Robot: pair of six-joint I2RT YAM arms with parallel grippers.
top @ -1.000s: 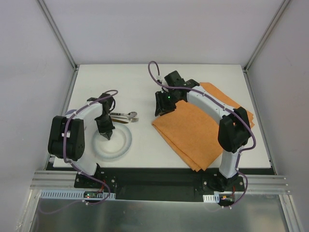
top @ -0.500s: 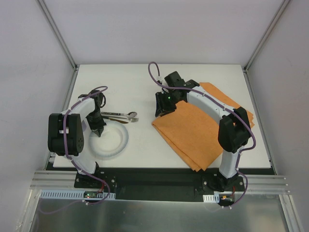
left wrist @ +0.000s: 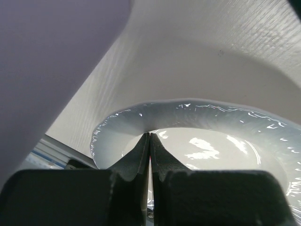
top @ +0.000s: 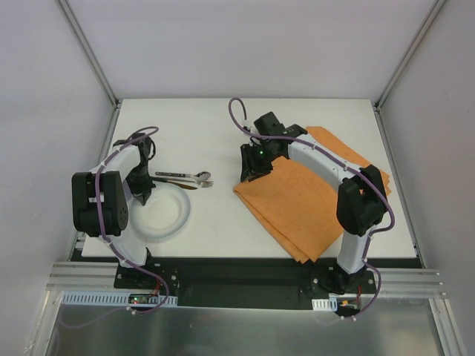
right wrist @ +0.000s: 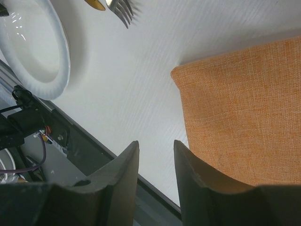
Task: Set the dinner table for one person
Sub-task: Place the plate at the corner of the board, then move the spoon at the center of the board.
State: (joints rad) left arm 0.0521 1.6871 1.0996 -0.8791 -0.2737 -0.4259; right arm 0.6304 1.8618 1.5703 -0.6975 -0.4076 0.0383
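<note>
- Left hand (left wrist: 149,136): fingers pinched together against the inside of the rim of the white plate (left wrist: 197,108), at the plate's left edge.
- Right hand (right wrist: 156,143): fingers apart, nothing between them. It hangs over the bare white bench (top: 215,133), just beside the corner of the orange cloth (right wrist: 244,108).
- Spoon (top: 200,176) and fork (right wrist: 123,12) lie just beyond the plate, between the two hands.
- The bench carries everything, with the plate on the left and the cloth on the right.

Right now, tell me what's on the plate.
Nothing lies on the plate; it looks bare. Only the left gripper touches it, shut against the inside of the rim. The bit of plate behind its fingers is hidden.
</note>
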